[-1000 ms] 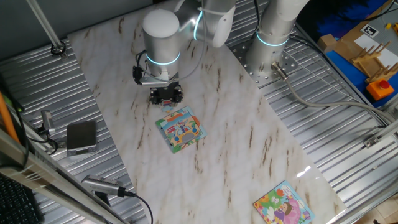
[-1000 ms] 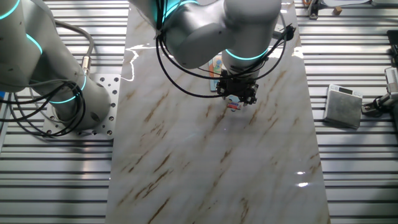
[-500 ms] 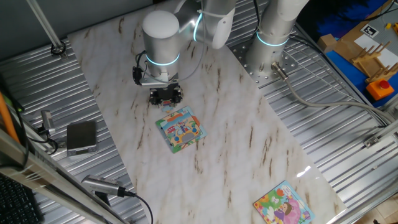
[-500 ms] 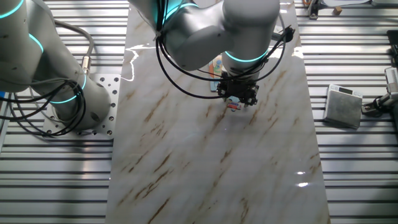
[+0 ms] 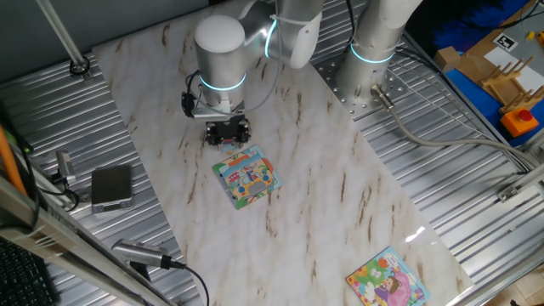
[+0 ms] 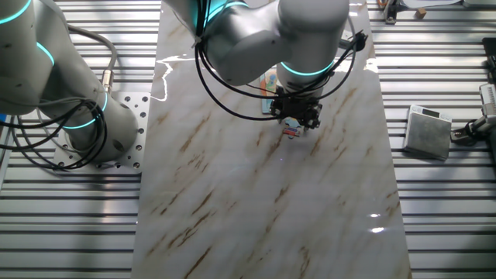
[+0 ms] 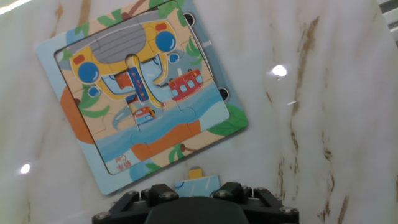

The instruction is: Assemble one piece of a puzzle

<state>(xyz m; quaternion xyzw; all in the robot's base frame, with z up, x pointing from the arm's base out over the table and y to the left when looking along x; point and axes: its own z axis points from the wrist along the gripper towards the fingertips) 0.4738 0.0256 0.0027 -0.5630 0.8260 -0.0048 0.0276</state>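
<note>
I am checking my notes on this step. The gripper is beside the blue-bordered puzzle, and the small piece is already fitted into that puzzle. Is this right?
Not quite. The gripper is indeed beside the blue-bordered puzzle, but the small piece is not fitted yet. In the hand view it sits just outside the puzzle's edge, right at the gripper.

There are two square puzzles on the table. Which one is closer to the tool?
The puzzle with the light-blue border, just in front of the tool. The other puzzle, with a pink figure, lies far away at the table's near corner.
</note>
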